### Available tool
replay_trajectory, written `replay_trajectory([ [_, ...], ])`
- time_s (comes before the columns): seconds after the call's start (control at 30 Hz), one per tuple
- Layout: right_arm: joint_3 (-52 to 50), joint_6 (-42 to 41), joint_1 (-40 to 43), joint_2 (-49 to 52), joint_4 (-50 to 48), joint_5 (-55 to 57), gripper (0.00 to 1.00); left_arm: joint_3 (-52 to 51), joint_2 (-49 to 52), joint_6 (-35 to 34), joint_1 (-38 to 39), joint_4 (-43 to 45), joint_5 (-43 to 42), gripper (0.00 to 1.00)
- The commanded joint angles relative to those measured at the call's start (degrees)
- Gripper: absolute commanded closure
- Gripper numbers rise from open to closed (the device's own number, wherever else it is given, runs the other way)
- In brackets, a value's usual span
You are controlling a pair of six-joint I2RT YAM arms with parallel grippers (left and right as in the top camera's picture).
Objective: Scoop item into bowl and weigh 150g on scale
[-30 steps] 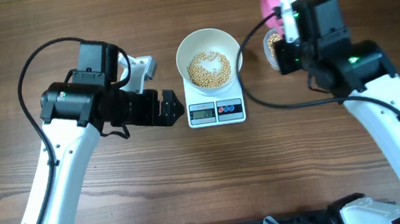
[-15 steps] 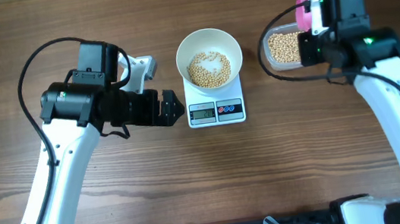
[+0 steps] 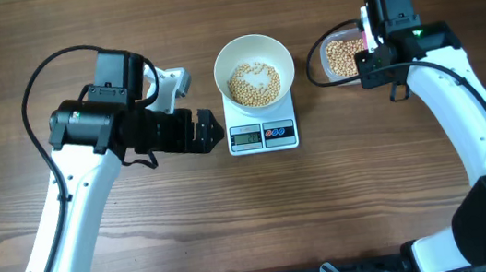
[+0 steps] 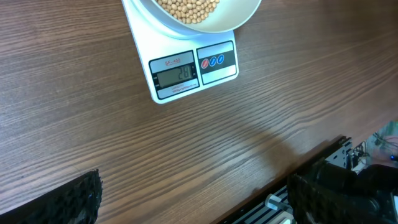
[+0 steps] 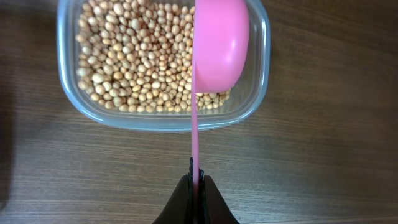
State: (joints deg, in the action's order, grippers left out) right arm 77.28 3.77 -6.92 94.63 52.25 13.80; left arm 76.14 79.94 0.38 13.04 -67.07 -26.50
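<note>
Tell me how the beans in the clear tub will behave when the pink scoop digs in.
The beans are small, round and loose, so they will probably roll aside and flow around the scoop rather than stack. Heaped high, some may spill off its rim. The tub looks thin and light, so it might slide.

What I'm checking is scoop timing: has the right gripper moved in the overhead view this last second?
Yes: the right gripper shifted away from the scale, and is now over the clear tub.

Bright, even diffuse light in all three views, just soft shadows on the wood table (image 3: 252, 209), scale (image 4: 186, 68) display crisp, left gripper (image 4: 199, 202) fingers (image 4: 68, 199) dark and blurry at frame corners.
</note>
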Motion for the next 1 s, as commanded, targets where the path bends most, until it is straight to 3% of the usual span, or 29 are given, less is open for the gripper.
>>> replay_trajectory([
  [0.0, -0.1, 0.7, 0.2, 1.9, -0.3, 1.7, 0.96, 0.0, 0.5, 0.9, 0.2, 0.2, -0.9, 0.0],
  [0.2, -0.2, 0.7, 0.1, 5.8, -0.5, 0.6, 0.95, 0.0, 0.5, 0.9, 0.2, 0.2, -0.9, 0.0],
  [0.47, -0.2, 0.2, 0.2, 7.1, -0.6, -16.5, 0.96, 0.0, 0.5, 0.9, 0.2, 0.2, -0.9, 0.0],
  [0.97, -0.2, -10.3, 0.8, 7.1, -0.5, -28.0, 0.96, 0.0, 0.5, 0.9, 0.2, 0.2, -0.9, 0.0],
])
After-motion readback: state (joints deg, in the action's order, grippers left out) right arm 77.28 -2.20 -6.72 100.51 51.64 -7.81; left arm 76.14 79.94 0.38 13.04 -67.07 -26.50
